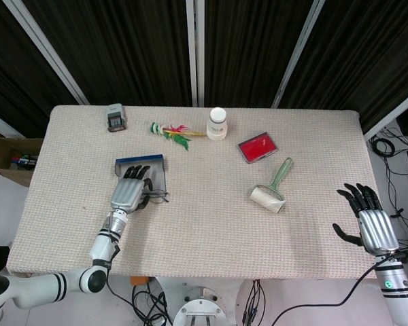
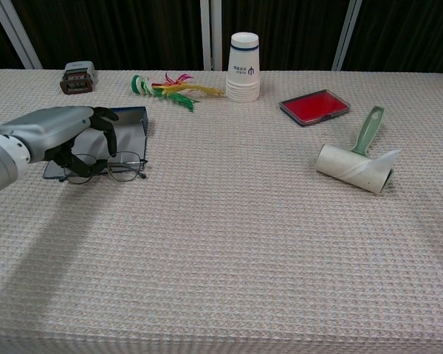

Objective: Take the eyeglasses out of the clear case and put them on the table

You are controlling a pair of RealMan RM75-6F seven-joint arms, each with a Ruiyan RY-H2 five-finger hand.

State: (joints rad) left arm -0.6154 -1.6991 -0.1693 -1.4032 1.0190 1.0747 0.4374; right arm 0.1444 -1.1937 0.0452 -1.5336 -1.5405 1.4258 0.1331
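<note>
- My left hand [image 2: 63, 136] is arched over the thin black wire-framed eyeglasses [image 2: 107, 167]; its dark fingers [image 2: 107, 131] curl down around the left lens, but I cannot tell whether they actually pinch the frame or only touch it
- The eyeglasses lie at the near, open edge of the shallow clear case with the dark blue rim [image 2: 129, 125], lenses just past its lip on the woven beige tablecloth [image 2: 244, 243]; whether the temples rest inside the case I cannot make out
- My right hand [image 1: 368, 221] hangs off the table's near right corner, fingers spread, holding nothing
- Risk as I judge it: the frame is thin and springy, so a closing finger could land on a lens and skate it sideways, or bend a temple against the case wall
- Another risk: if I drag rather than lift, a temple may catch the rim and pull the light case along
- The eyeglasses' long axis runs left to right across the table, parallel to the case's front edge, lenses facing me in the chest view
</note>
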